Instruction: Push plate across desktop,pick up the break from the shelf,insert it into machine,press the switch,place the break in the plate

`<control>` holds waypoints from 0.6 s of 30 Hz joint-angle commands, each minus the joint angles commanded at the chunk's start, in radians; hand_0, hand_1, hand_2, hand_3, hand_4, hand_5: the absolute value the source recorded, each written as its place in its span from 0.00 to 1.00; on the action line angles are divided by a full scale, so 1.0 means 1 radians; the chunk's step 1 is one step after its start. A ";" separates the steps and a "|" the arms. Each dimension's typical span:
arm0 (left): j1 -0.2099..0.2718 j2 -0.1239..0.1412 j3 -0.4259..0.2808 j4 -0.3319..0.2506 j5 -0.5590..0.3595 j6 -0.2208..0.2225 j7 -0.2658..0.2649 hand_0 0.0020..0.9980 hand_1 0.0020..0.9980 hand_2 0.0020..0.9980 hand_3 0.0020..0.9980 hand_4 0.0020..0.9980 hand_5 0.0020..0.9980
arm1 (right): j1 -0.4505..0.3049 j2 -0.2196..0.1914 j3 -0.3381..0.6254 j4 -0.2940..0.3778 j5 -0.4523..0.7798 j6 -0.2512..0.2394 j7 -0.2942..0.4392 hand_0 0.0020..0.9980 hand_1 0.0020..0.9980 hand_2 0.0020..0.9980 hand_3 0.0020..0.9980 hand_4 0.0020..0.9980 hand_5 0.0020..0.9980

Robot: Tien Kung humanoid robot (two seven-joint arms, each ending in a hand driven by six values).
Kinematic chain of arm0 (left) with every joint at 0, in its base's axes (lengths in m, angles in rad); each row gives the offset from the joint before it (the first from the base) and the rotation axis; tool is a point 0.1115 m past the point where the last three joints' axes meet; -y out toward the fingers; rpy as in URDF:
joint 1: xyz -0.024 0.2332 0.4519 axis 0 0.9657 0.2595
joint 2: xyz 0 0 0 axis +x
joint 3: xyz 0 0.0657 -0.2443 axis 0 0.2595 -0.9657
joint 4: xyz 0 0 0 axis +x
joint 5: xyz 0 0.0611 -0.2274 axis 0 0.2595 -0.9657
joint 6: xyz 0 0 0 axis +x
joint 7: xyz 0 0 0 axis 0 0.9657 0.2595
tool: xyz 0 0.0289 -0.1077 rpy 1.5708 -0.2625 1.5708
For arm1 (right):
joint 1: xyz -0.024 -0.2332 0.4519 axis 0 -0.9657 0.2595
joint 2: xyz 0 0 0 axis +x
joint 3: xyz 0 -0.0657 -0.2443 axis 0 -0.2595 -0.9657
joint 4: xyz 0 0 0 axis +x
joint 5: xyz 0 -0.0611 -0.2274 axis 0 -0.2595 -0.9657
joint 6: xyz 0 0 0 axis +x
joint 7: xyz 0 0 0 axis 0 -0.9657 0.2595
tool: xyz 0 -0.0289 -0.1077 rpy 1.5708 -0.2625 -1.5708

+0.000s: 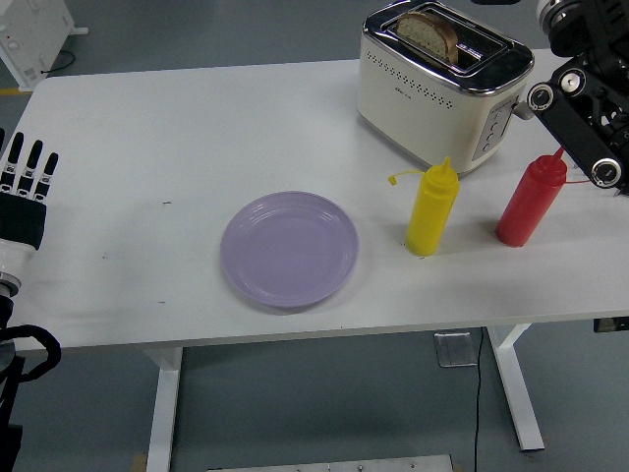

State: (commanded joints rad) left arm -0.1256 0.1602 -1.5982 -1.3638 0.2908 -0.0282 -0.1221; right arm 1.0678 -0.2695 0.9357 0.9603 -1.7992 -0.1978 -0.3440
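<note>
White laminate covers the table (147, 147), the largest thing in view, with its near edge running across the lower part of the picture. At its far right stands a cream and chrome toaster (442, 84), a slice of bread (429, 34) sitting upright in one slot with its top above the rim. The right arm (580, 108) comes in from the upper right, just beside the toaster's switch end; its black links and round joints cross the table's right edge, but the hand itself is not in view, so its state cannot be told. A lilac plate (289, 248) lies flat near the table's front edge, well to the left of and nearer than that arm, and well to the right of the left hand (25, 192). That hand is held above the far left edge of the table, palm down, its black fingers straight and slightly spread, holding nothing. A red squeeze bottle (529, 202) stands upright directly below the right arm, close to it. A yellow squeeze bottle (432, 208) stands upright to its left, between it and the plate, in front of the toaster.
</note>
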 joint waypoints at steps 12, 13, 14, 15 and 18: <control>-0.003 0.001 -0.001 0.000 0.000 0.000 0.000 0.86 0.82 0.88 0.78 0.72 1.00 | 0.057 0.073 0.009 -0.113 -0.023 0.061 -0.041 0.63 0.65 0.68 0.92 0.79 0.23; -0.003 0.001 -0.001 0.000 0.000 0.000 0.000 0.86 0.82 0.88 0.78 0.72 1.00 | 0.059 0.075 0.008 -0.116 -0.022 0.065 -0.044 0.63 0.65 0.68 0.92 0.79 0.23; -0.003 0.002 -0.002 0.000 0.000 0.000 0.000 0.86 0.82 0.88 0.78 0.72 1.00 | 0.060 0.077 0.006 -0.119 -0.019 0.072 -0.047 0.63 0.65 0.68 0.92 0.79 0.23; -0.003 0.002 -0.003 0.000 0.000 0.000 -0.001 0.86 0.82 0.88 0.78 0.72 1.00 | 0.062 0.079 0.004 -0.121 -0.017 0.078 -0.050 0.63 0.65 0.68 0.92 0.79 0.23; -0.003 0.002 -0.004 0.000 0.000 0.000 -0.001 0.86 0.82 0.88 0.78 0.72 1.00 | 0.065 0.083 -0.004 -0.127 -0.008 0.097 -0.058 0.63 0.65 0.68 0.92 0.79 0.23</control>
State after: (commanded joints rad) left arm -0.1290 0.1625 -1.6022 -1.3640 0.2904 -0.0278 -0.1229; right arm 1.1330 -0.1862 0.9320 0.8332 -1.8075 -0.1010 -0.4021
